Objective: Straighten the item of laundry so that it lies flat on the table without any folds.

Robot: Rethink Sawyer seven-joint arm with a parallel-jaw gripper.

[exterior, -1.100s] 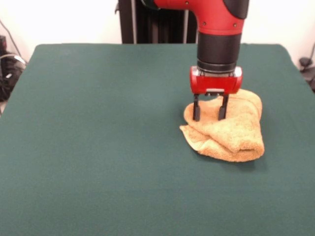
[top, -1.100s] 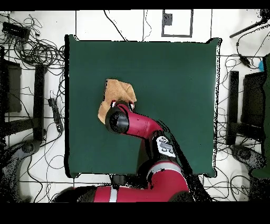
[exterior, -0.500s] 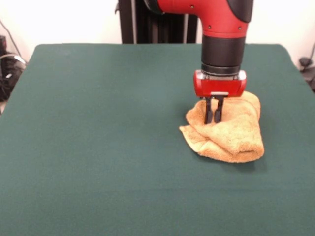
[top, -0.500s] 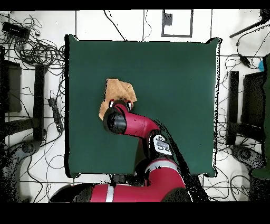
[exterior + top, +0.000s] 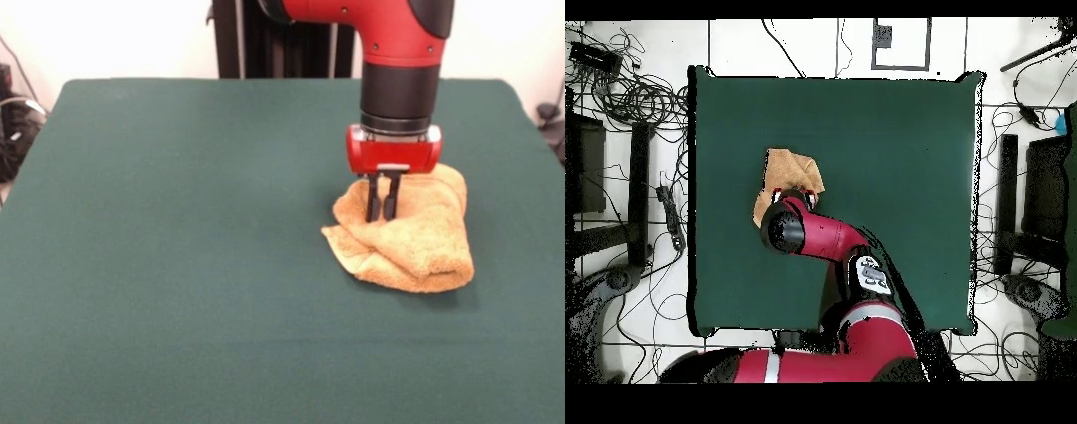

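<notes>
The item of laundry (image 5: 415,240) is a mustard terry towel, bunched and folded over itself on the right part of the green table (image 5: 177,265) in the front view. My gripper (image 5: 383,212) points straight down into the towel's upper left fold, fingers shut on a pinch of cloth. In the overhead view the item of laundry (image 5: 787,170) lies left of the middle of the table (image 5: 895,180), partly hidden under my red arm; the gripper itself is partly visible there.
Cables and dark equipment (image 5: 625,110) lie on the floor to the left of the table in the overhead view, and more gear (image 5: 1035,200) stands to its right. Wide bare green cloth surrounds the towel.
One second ago the fingers stood open astride the fold; they have since closed on the cloth and the gripper shifted slightly right. Nothing has moved in the last half second.
</notes>
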